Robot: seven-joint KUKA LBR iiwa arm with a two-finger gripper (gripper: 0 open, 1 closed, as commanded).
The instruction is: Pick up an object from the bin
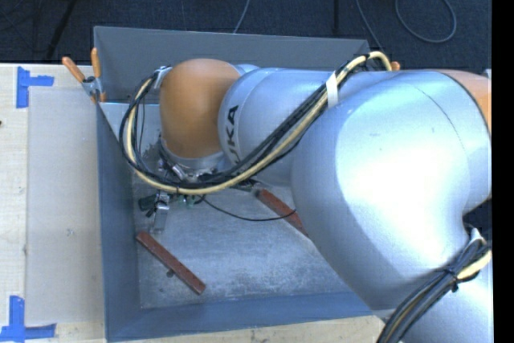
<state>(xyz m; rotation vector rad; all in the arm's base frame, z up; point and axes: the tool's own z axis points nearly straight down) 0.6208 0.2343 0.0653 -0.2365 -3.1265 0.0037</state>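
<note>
My gripper [158, 207] hangs low at the bin's left side, under the arm's orange cover, close to the floor. A long reddish-brown flat stick [169, 262] lies slantwise on the bin floor just in front of it, its upper end near the gripper. A second reddish-brown stick [278, 205] lies to the right, partly hidden by the arm. I see nothing held.
The arm's big silver body covers the right and back of the bin. Yellow and black cables loop round the wrist above the gripper. The bin's left wall stands close beside the gripper. Bare grey floor shows at the front.
</note>
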